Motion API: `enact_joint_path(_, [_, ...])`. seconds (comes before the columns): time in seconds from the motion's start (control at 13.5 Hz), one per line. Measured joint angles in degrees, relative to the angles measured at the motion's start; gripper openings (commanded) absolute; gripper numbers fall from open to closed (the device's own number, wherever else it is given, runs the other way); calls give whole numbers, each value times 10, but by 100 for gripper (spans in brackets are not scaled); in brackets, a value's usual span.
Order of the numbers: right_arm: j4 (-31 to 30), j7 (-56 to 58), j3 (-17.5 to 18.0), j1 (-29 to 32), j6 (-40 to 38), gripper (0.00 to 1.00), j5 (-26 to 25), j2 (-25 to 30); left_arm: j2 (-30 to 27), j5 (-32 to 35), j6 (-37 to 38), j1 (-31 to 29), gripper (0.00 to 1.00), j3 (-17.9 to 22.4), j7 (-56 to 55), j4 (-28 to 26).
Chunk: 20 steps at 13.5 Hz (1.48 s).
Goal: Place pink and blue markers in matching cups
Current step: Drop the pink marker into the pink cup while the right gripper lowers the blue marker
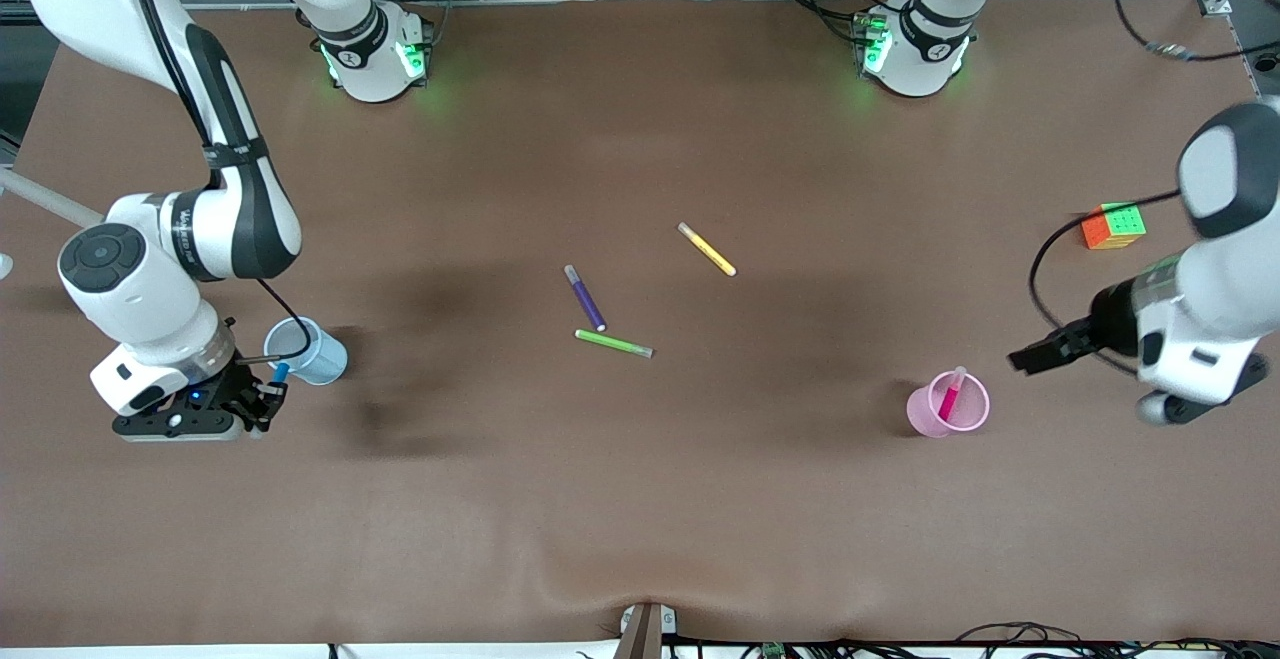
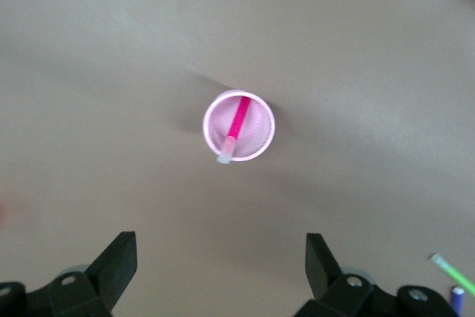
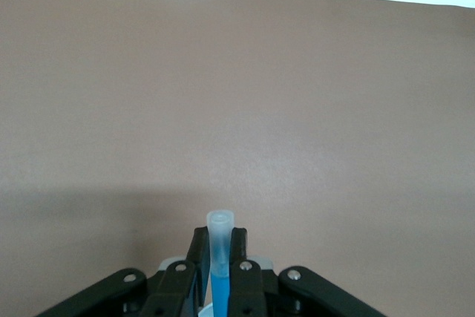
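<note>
1. Pink marker [image 1: 949, 398]: leaning in pink cup [image 1: 970, 423], pale end up.
2. Blue marker [image 1: 281, 372]: upright, clenched by right gripper [image 1: 268, 394] beside blue cup [image 1: 318, 361].
3. Left gripper [image 2: 221, 266]: released, above the brown table [image 1: 640, 499].

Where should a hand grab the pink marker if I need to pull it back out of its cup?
Take the pink marker by its pale upper end, the only part clear of the pink cup. It leans on the rim, so probably come from above, fingers straddling the barrel across its lean. The open left hand waits beside the cup.
</note>
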State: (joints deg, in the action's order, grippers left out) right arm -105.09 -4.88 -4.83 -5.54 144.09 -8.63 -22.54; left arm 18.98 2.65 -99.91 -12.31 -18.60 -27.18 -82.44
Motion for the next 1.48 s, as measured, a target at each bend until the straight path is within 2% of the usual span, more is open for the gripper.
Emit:
enact_joint_path(0.15, [-25,0,-1,2,13,0,0,20,-35,8,27,-4,100,2,35,0])
enact_joint_path(0.3, [-61,0,-1,6,63,0,-1,37,-67,9,53,-5,100,3,56,0])
enact_joint_path(0.67, [-145,0,0,8,149,0,-1,82,-121,9,72,-9,100,15,152,-8])
enact_joint_path(0.89, [-196,0,0,8,200,0,-2,92,-161,9,81,28,100,70,168,-44])
enact_joint_path(1.19, [-218,0,0,8,218,0,-2,95,-211,9,92,118,100,172,168,-90])
enact_joint_path(1.48, [-235,0,-1,8,237,0,-2,96,-223,9,97,129,100,183,168,-97])
